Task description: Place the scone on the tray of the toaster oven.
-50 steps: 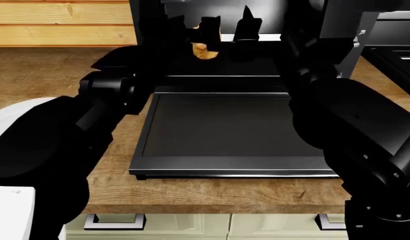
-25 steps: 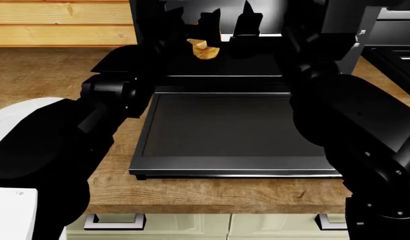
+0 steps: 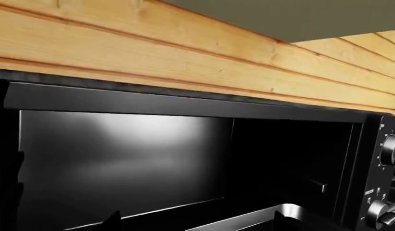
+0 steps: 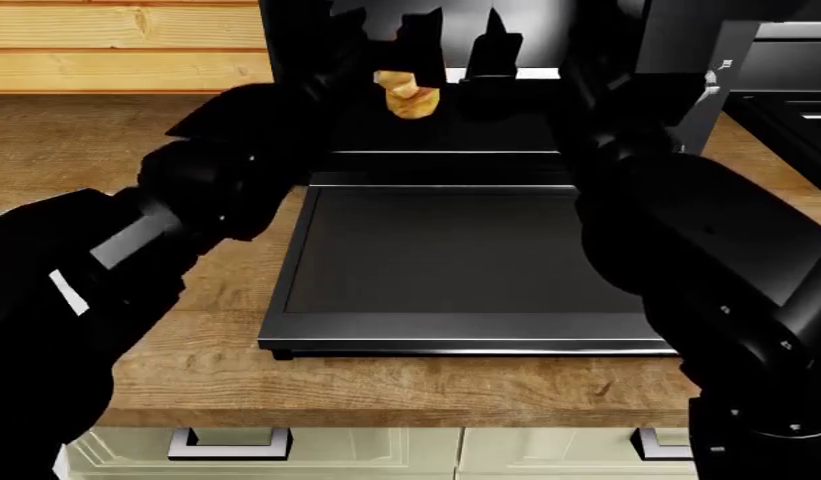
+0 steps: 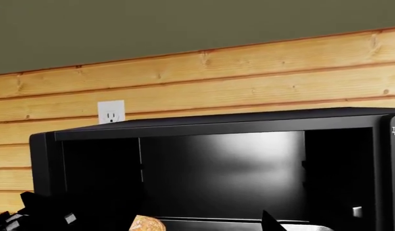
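The scone (image 4: 407,97) sits at the mouth of the open toaster oven (image 5: 216,126), over the black tray (image 4: 497,125). The tray's silvery rim shows in the left wrist view (image 3: 248,219). The scone also peeks in at the bottom of the right wrist view (image 5: 146,224). My left gripper (image 3: 196,214) is open inside the oven mouth, tips wide apart with no scone between them. My right gripper (image 5: 197,224) is open; both tips show, wide apart. Black fingers (image 4: 420,40) stand just above the scone, apart from it.
The fold-down door (image 4: 450,260) lies flat on the wooden counter (image 4: 383,385) before the oven. Oven knobs (image 3: 391,149) are on its right side. A black gas range (image 4: 784,70) stands at far right. A wall outlet (image 5: 111,111) is on the plank wall behind.
The black finger over the scone has lifted, so more of the scone shows; the scone stays put. My left arm has swung up and now hides the white plate at the left.
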Available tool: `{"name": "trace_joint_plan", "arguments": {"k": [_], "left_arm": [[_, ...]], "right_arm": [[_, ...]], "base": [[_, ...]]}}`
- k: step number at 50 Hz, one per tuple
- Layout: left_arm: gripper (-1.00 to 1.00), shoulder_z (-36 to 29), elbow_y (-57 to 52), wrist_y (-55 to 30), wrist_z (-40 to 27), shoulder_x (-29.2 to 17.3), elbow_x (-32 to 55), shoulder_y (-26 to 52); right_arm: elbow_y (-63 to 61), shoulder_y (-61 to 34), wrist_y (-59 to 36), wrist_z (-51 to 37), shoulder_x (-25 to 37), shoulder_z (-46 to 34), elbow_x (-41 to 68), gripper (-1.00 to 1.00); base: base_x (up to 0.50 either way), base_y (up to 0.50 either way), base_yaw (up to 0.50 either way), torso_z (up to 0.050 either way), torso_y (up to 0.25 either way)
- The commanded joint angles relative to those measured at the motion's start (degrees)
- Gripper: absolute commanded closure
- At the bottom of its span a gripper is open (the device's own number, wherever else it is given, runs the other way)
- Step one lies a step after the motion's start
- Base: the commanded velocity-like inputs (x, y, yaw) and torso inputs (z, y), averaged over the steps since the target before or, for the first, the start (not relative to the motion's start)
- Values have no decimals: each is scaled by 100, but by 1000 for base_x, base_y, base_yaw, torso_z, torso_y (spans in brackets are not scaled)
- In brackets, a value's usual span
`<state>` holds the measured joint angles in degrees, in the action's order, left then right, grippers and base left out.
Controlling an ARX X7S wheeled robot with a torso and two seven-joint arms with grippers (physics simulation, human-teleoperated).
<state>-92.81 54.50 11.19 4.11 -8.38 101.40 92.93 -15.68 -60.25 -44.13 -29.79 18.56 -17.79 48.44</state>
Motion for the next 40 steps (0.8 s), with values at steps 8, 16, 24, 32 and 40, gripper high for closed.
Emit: {"name": "trace_joint_plan", "arguments": {"k": [8,16,24,32,40], "left_arm": [[-100,33,-3527,-90,-1943,-1615,-140,495],[-100,-44,-4608,-342,-2604,-2209,-132,665],[-100,39,-5766,-503,-3276,-2805,-143,1031],[-100,187,-7189,-572,-4240,-3645,-263,1447],[-100,376,-8164,-834,-4959,-4370,-208,1977]], "right_arm": [[61,48,86,43,19,-24,7,-100],[127,-67,106,48,55,-15,-33,-100],[61,-239,33,5,72,-29,-12,-100],[-290,-108,-592,-227,293,119,604,-100],[-705,380,-1745,-1144,560,700,2308,-100]], "base": [[0,0,0,0,0],[0,0,0,0,0],[0,0,0,0,0],[0,0,0,0,0],[0,0,0,0,0]]}}
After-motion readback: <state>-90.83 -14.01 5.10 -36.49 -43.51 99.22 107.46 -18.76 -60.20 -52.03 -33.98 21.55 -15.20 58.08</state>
